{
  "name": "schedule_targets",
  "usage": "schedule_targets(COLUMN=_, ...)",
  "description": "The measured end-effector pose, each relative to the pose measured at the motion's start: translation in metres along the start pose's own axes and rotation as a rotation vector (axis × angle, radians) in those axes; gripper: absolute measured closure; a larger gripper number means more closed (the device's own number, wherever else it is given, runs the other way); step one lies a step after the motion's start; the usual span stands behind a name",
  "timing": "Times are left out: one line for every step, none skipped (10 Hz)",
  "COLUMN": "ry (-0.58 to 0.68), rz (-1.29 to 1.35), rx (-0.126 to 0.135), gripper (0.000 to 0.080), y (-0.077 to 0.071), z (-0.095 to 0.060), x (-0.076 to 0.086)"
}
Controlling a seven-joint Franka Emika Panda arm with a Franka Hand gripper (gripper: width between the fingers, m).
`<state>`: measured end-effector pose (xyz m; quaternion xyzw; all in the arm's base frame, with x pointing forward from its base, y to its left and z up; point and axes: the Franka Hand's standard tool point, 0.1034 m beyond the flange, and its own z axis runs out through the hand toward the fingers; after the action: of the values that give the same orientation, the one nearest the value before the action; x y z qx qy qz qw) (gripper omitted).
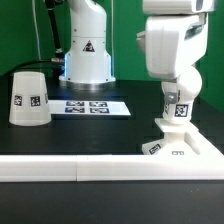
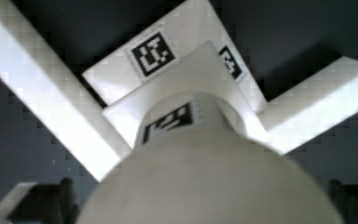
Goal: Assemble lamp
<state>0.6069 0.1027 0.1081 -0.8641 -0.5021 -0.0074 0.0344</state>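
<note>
Directly above the base block (image 1: 178,146) we see the bulb (image 2: 211,172), upright, its narrow marked end pointing down onto the block's top face. We cannot tell whether it is fully seated there. The gripper (image 1: 178,100) hangs straight over the base block with the bulb between its dark fingers (image 2: 37,203), one on each side of the bulb's body. From these views we cannot tell whether the pads press on the bulb or stand just off it.

The base block itself lies flat on the black table (image 1: 120,135), tucked against the white rail (image 1: 70,168) that runs along the table's front edge. In the wrist view it sits where two rail pieces meet. Well apart from the base block, toward the exterior view's left, the shade (image 1: 28,98) stands with its wide mouth down. Between shade and base block, farther back, lies the marker board (image 1: 95,106), and behind that rises the robot column (image 1: 88,45).
</note>
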Motion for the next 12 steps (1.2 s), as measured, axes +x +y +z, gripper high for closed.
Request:
schedule_targets(ry=-0.004, rz=-0.035, rx=-0.004, gripper=0.0101, y=0.0002, z=0.0005, x=0.0022)
schedule_targets(ry=-0.014, rz=-0.108, rx=-0.012, gripper=0.0101, y=0.0008, z=0.0005, x=0.0025)
schedule_targets(ry=-0.022, rz=-0.156, rx=-0.017, gripper=0.0101, y=0.0011, z=0.0005, x=0.0024)
schedule_targets(ry=-0.028, rz=-0.234, rx=-0.023, gripper=0.0101, y=0.0022, z=0.0002, x=0.0020)
schedule_targets(ry=-0.028, rz=-0.302, rx=-0.024, gripper=0.0101, y=0.0041, z=0.0002, x=-0.0003)
schedule_targets(ry=-0.028, rz=-0.305, rx=-0.024, gripper=0.0101, y=0.0056, z=0.0002, x=-0.0025)
schedule_targets(ry=-0.028, rz=-0.295, rx=-0.024, gripper=0.0101, y=0.0055, z=0.0005, x=-0.0025)
schedule_targets(ry=-0.028, rz=-0.294, rx=-0.024, gripper=0.0208, y=0.0057, z=0.0005, x=-0.0028)
schedule_targets(ry=-0.028, rz=-0.288, rx=-0.024, gripper=0.0208, y=0.0058, z=0.0005, x=-0.0030)
schedule_targets(ry=-0.028, rz=-0.266, rx=-0.024, gripper=0.0226, y=0.0059, z=0.0005, x=-0.0032)
schedule_targets(ry=-0.028, rz=-0.265, rx=-0.024, gripper=0.0226, y=0.0063, z=0.0005, x=-0.0036)
schedule_targets(ry=-0.014, rz=-0.143, rx=-0.028, gripper=0.0226, y=0.0069, z=0.0006, x=-0.0043)
